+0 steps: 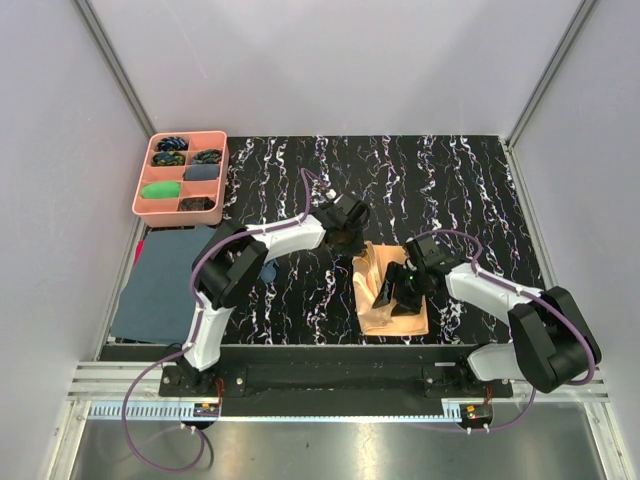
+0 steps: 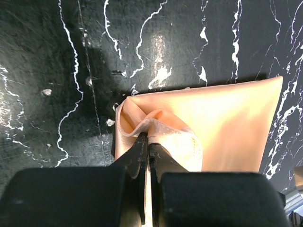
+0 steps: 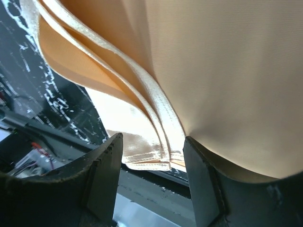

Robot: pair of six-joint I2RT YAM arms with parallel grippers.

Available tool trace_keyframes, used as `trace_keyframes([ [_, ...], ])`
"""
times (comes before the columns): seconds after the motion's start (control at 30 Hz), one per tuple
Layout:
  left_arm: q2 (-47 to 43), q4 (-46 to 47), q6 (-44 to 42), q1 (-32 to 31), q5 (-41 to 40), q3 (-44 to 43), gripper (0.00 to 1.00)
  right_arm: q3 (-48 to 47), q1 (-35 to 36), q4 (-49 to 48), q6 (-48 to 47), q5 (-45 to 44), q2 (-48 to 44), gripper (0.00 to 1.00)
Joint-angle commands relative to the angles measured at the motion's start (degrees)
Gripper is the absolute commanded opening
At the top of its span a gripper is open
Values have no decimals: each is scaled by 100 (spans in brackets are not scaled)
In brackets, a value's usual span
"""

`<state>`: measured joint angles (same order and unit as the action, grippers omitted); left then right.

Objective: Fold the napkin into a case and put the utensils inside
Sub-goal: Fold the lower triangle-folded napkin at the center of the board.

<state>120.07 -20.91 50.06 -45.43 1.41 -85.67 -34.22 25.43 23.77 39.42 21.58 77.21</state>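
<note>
Napkin (image 1: 395, 322) soft, slick, floppy; left hand (image 2: 147, 142) pinching a fold; right hand (image 3: 151, 158) spread astride hemmed layers, probably loose; grab hems.

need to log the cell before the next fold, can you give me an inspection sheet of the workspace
surface: black marbled tabletop
job's things: napkin folded in layers near the front edge; utensils not seen
clutter: pink tray of coloured bundles far left; blue-grey cloth in front of it
grippers: left gripper shut on a napkin fold; right gripper open, straddling the napkin's layered edge
cables: purple cables, one on each side
surroundings: plain white walls
</note>
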Motion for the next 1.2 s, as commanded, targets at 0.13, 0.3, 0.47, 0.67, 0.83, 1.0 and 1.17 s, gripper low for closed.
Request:
trace_keyframes([
  [0.13,-230,166,135,-27,-343,68,0,-32,392,348,110,-734,-31,60],
  [0.3,-239,166,258,-45,-378,112,0,-190,770,321,259,-980,215,50],
  [0.47,-274,104,293,-63,-466,120,0,-296,858,444,338,-1165,84,31],
  [0.67,-327,95,425,-71,-615,191,0,-314,876,401,426,-876,-109,5],
  [0.83,-423,104,531,-80,-782,279,0,-60,893,-65,707,-252,-232,0],
  [1.0,-450,96,575,-89,-862,305,0,406,920,-574,1146,373,-435,0],
  [1.17,-414,60,627,-159,-932,235,0,609,981,-917,1156,636,-146,0],
])
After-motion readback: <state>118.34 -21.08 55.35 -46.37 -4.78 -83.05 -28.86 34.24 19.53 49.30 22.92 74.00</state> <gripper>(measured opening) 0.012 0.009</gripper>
